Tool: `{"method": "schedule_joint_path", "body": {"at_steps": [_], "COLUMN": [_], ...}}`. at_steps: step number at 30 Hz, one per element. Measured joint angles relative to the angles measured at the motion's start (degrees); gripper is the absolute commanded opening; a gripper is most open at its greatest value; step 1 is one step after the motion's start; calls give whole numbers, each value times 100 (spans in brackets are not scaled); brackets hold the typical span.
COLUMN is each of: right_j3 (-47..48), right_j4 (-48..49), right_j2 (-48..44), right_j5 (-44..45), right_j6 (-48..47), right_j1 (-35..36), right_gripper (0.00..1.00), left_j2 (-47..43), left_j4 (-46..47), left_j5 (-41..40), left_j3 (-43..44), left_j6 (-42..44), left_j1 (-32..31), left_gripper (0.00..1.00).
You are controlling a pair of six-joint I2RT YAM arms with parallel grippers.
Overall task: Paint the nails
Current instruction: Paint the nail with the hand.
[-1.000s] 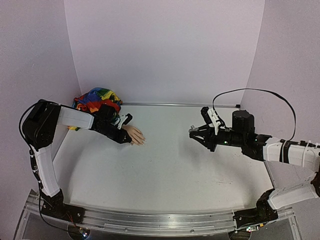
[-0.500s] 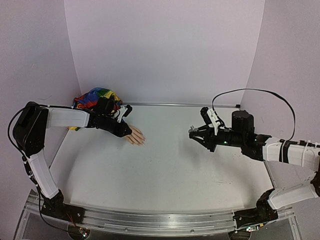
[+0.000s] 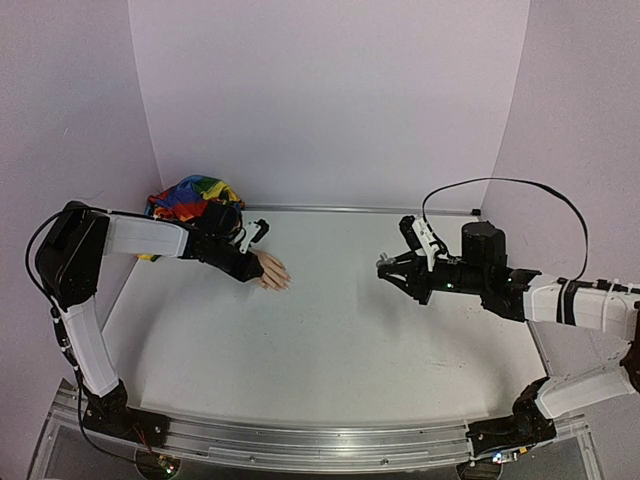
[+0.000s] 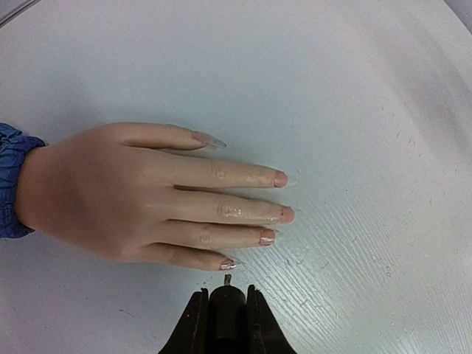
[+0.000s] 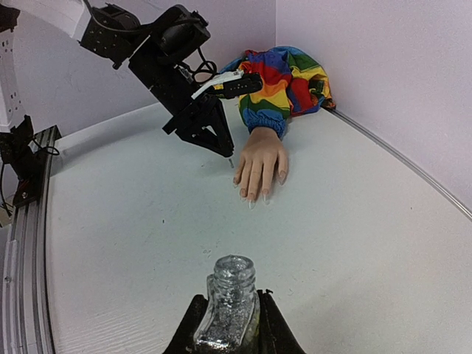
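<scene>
The pale fake hand point(image 3: 270, 270) lies flat on the white table, fingers towards the right, its rainbow sleeve point(image 3: 195, 198) bunched in the back left corner. In the left wrist view its nails point(image 4: 267, 237) show pinkish, glittery polish. My left gripper point(image 4: 225, 292) is shut on a black brush cap point(image 4: 227, 313). The brush tip point(image 4: 227, 279) hovers just short of the little finger's nail point(image 4: 228, 263). Over the table's right half, my right gripper point(image 5: 230, 299) is shut on an open glass bottle of silver glitter polish point(image 5: 230, 310), well apart from the hand point(image 5: 259, 158).
White walls close the table at the back and on both sides. A metal rail point(image 3: 300, 445) runs along the near edge with both arm bases. A black cable point(image 3: 500, 182) loops above the right arm. The left arm point(image 5: 166, 59) reaches over the sleeve point(image 5: 284, 81).
The left arm's elbow swung out to the left and back, while its gripper stayed beside the hand's fingers with small shifts. The right arm and the bottle have not moved.
</scene>
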Motion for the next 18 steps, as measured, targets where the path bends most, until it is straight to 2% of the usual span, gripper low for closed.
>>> {"method": "schedule_joint_path", "body": {"at_steps": [18], "right_j3": [0], "right_j4": [0], "right_j2": [0], "right_j5": [0], "right_j6": [0], "right_j1": [0], "right_gripper": [0], "left_j2": [271], "left_j4": [9], "left_j5": [-7], "left_j3": [0], "left_j6": [153], "left_j1": [-63], "left_gripper": [0]}}
